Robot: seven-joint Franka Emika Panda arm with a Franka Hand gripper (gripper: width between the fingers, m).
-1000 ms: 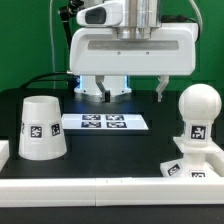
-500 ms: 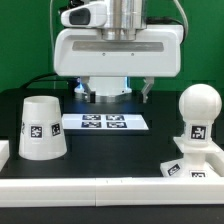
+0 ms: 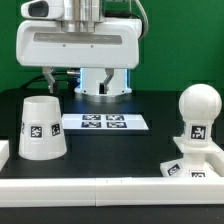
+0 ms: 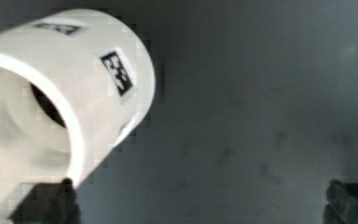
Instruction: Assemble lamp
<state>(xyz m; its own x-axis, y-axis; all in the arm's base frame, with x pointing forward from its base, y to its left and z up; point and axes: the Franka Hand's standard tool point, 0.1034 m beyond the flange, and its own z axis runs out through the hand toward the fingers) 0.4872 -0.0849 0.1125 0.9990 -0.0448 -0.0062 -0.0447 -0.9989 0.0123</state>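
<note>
Shade [image 3: 43,128] at roughly 8 o'clock on table [image 3: 100,152], narrow end up, wide mouth down, tag facing camera. Sits well apart from bulb [image 3: 197,112], which stands at 3 o'clock, neck seemingly already seated in base [image 3: 187,166] by front rail [image 3: 110,186]. Marker board [image 3: 105,122] flat at centre, between shade and bulb, left alone.

Gripper [image 4: 202,200] above and behind shade in exterior view, fingers visible below the housing there. In wrist view, two dark fingertips [image 4: 46,203] wide apart, nothing between them; shade [image 4: 73,105] just beside one tip, not touching as far as blur allows.

Handling guess: hollow rigid plastic cone, light, stiff, not fragile but easy to tip or skid on dark mat. Matte skin gives fair friction. Sloped wall tends to squeeze downward out of a pinch, so best taken over the narrow top, jaws straddling across its width, or on the rim wall, one finger inside and one outside, if tilted. Probably too wide low down for these jaws. Keep tags uncrushed. Gentle squeeze enough; thin wall may flex.

Shade still to go over bulb.
</note>
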